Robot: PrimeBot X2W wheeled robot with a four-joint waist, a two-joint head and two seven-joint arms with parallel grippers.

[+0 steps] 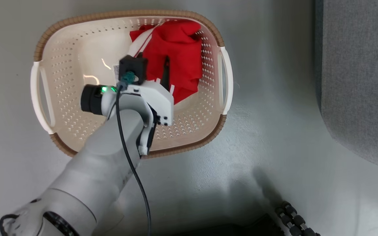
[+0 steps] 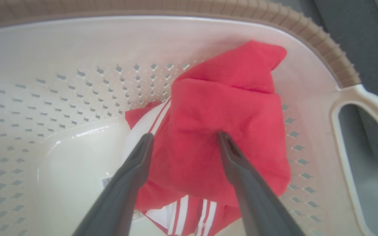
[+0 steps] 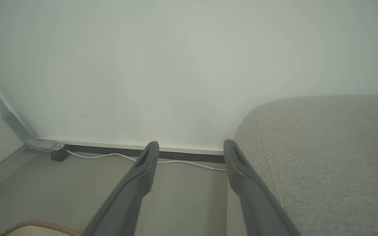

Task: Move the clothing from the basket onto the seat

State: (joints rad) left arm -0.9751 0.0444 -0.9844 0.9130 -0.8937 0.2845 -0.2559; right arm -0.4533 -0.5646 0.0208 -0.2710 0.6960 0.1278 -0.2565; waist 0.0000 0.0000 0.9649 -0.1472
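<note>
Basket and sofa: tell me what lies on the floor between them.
Nothing. In the head view, the stretch of grey floor between the basket and the sofa is bare.

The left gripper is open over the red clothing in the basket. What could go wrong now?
The left gripper straddles a fold of the clothing; closing might pinch fabric that slips out.
The clothing leans on the wall of the basket; a lift could drag the basket along.
The seat stands apart from the basket; fabric might drop on the floor between.
</note>
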